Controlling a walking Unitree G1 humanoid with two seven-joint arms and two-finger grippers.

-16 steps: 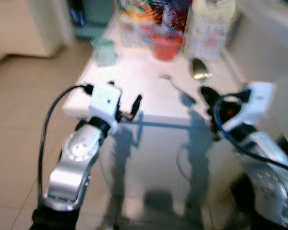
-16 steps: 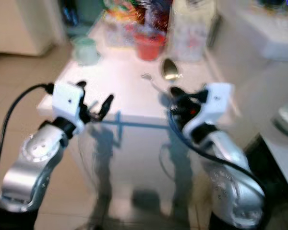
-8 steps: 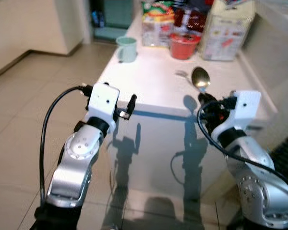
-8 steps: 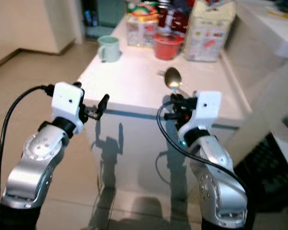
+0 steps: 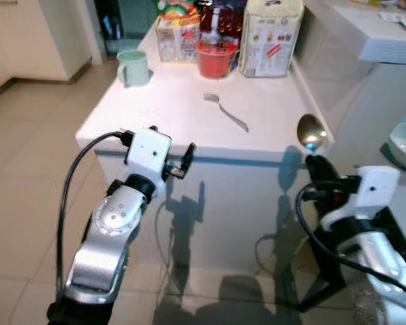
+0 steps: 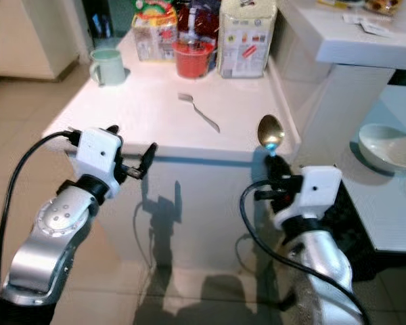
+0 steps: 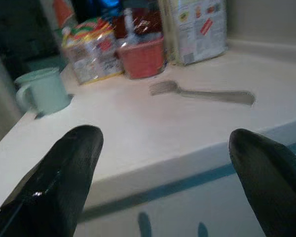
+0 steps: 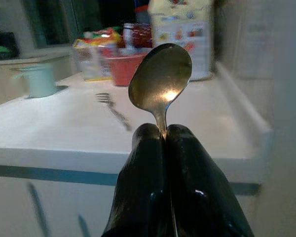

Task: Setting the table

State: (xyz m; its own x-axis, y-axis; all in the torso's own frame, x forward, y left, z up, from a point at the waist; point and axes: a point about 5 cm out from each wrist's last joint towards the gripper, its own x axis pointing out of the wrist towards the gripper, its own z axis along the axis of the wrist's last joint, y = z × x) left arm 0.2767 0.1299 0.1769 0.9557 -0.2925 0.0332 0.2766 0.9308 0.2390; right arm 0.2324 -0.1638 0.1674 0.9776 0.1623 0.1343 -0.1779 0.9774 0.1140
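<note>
The right gripper (image 8: 164, 143) pinches one spoon (image 8: 160, 79) by its handle, bowl upright, off the table's (image 5: 176, 115) near right corner. Light, stiff and slick, it could twist in so low a grip. One fork (image 5: 227, 113) lies mid-table. The left gripper (image 7: 163, 163) is spread, empty.

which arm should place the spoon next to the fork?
Right. The right gripper is shut on the spoon, near the counter's right corner. The left gripper is open and empty; the fork lies between them.
</note>
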